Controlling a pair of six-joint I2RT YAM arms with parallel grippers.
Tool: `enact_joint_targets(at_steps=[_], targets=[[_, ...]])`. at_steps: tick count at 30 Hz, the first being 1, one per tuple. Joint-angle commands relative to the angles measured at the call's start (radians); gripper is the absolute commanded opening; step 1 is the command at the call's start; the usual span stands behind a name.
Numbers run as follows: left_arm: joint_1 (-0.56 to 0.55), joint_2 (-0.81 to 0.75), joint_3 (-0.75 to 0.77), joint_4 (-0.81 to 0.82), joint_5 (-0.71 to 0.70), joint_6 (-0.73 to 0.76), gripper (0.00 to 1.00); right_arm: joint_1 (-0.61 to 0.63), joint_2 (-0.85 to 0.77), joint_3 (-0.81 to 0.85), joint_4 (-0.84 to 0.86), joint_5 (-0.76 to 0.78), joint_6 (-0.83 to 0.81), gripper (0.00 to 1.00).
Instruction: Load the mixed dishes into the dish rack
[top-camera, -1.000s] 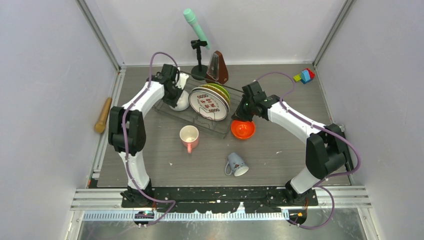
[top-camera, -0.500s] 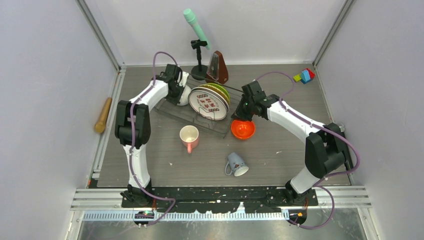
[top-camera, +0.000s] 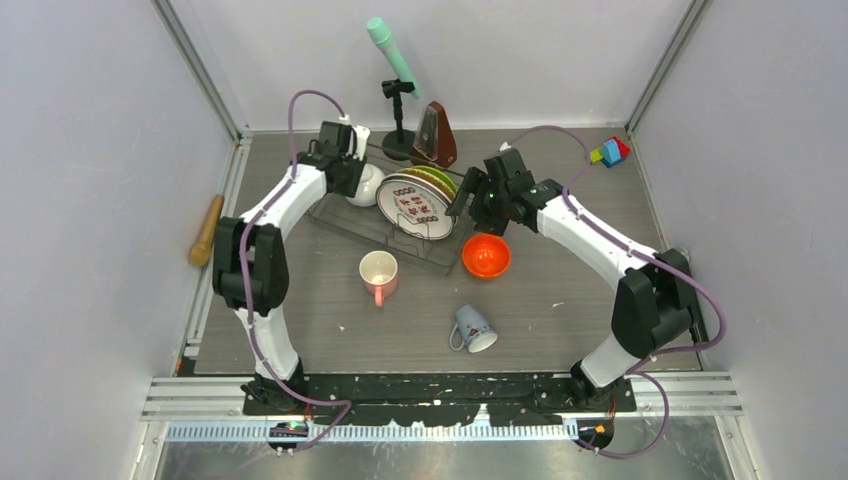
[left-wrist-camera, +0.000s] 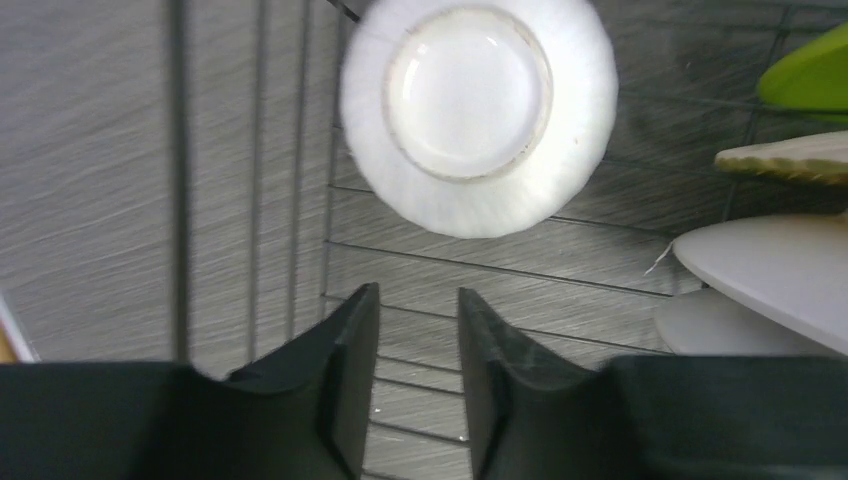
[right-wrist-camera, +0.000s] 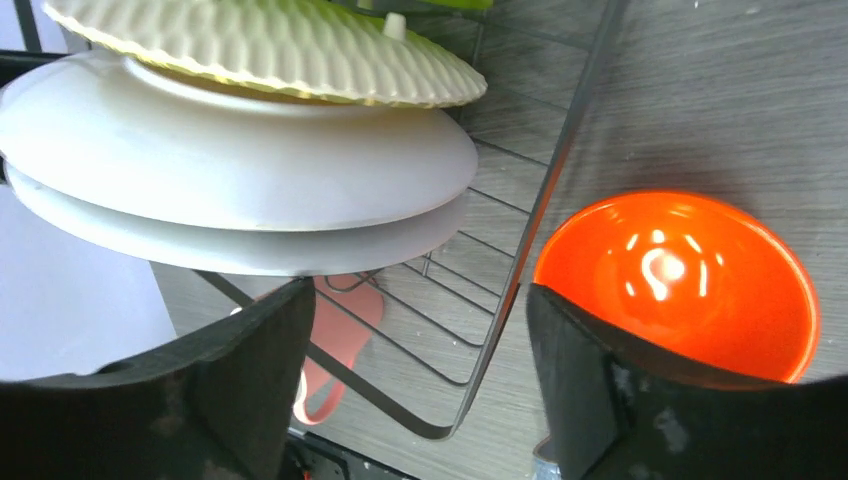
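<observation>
I work on a grey wood-grain table (top-camera: 560, 310) boxed in by plain white walls, with aluminium posts in the far corners. Along the far edge stand a mint-green microphone on a black stand (top-camera: 392, 60), a brown metronome (top-camera: 435, 137) and some coloured toy blocks (top-camera: 610, 152). A wooden rolling pin (top-camera: 207, 230) lies beyond the table's left edge.

The dark thin-wire dish rack (top-camera: 340, 215) sits mid-table. Its long axis runs left to right, with the right end a little nearer my bases. Four plates stand on edge in it, leaning. The white teal-rimmed plate with red marks (top-camera: 415, 205) is in front with its printed face towards the near side. Another white plate and the ribbed tan plate (right-wrist-camera: 270, 50) are behind it and the lime-green plate (left-wrist-camera: 815, 70) is farthest back. The white ribbed bowl (left-wrist-camera: 478, 110) lies in the rack's left end, with its foot ring facing my left wrist camera.

The glossy orange-red bowl (top-camera: 486, 255) sits mouth up on the table just outside the rack's right end. The pink mug (top-camera: 378, 272) stands upright beside the rack's near edge, its handle towards my bases. The small grey-blue mug (top-camera: 474, 330) lies on its side well apart from the rack, its mouth towards the near right.

My left pincer (left-wrist-camera: 418, 300) hangs over the rack wires near the white bowl, with a narrow gap between its fingers and nothing in it. My right pincer (right-wrist-camera: 418, 295) is spread wide and empty over the rack's right rim, between the plates and the orange-red bowl.
</observation>
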Motion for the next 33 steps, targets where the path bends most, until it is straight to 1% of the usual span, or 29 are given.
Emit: enact_joint_targets(at_steps=[1, 3, 6, 7, 9, 10, 12, 13, 16, 18, 20, 21, 22, 23, 26, 29, 33], targets=[[-0.005, -0.14, -0.008, 0.05, -0.048, 0.006, 0.43, 0.006, -0.088, 0.05, 0.008, 0.025, -0.061, 0.95], [-0.005, -0.184, -0.008, 0.017, -0.045, -0.007, 0.48, 0.006, -0.122, 0.049, -0.025, 0.045, -0.095, 0.99], [-0.005, -0.25, -0.012, -0.03, -0.033, -0.059, 0.55, 0.006, -0.191, 0.034, -0.079, 0.065, -0.16, 0.99], [-0.005, -0.276, -0.017, -0.043, -0.035, -0.099, 0.58, 0.006, -0.207, 0.018, -0.102, 0.069, -0.171, 0.99], [-0.005, -0.329, -0.039, -0.064, -0.026, -0.173, 0.73, 0.007, -0.282, -0.017, -0.127, 0.061, -0.212, 0.98], [-0.005, -0.358, -0.046, -0.076, -0.018, -0.206, 0.77, 0.007, -0.3, -0.029, -0.137, 0.055, -0.222, 0.98], [-0.005, -0.417, -0.073, -0.092, 0.004, -0.278, 0.95, 0.01, -0.356, -0.078, -0.182, 0.034, -0.249, 0.97], [-0.005, -0.463, -0.09, -0.099, 0.014, -0.316, 0.99, 0.014, -0.393, -0.091, -0.194, 0.025, -0.272, 0.97], [-0.001, -0.56, -0.157, -0.08, 0.044, -0.423, 1.0, 0.03, -0.454, -0.159, -0.246, 0.001, -0.293, 0.97], [0.005, -0.623, -0.224, -0.022, 0.137, -0.444, 1.0, 0.056, -0.488, -0.199, -0.273, 0.008, -0.291, 0.96], [0.012, -0.684, -0.299, 0.035, 0.215, -0.479, 1.0, 0.109, -0.522, -0.243, -0.283, 0.042, -0.272, 0.96], [0.014, -0.71, -0.328, 0.05, 0.23, -0.499, 1.0, 0.165, -0.528, -0.258, -0.283, 0.057, -0.25, 0.96], [0.014, -0.732, -0.351, 0.056, 0.256, -0.513, 1.0, 0.194, -0.538, -0.286, -0.279, 0.12, -0.221, 0.97], [0.014, -0.752, -0.372, 0.054, 0.271, -0.525, 1.0, 0.254, -0.539, -0.299, -0.275, 0.143, -0.206, 0.97], [0.014, -0.804, -0.411, 0.02, 0.322, -0.558, 1.0, 0.351, -0.528, -0.348, -0.259, 0.212, -0.135, 0.97], [0.014, -0.849, -0.445, -0.02, 0.367, -0.573, 1.0, 0.401, -0.509, -0.375, -0.245, 0.252, -0.101, 0.97], [0.014, -0.909, -0.48, -0.021, 0.43, -0.581, 1.0, 0.453, -0.462, -0.406, -0.243, 0.27, -0.081, 0.97]])
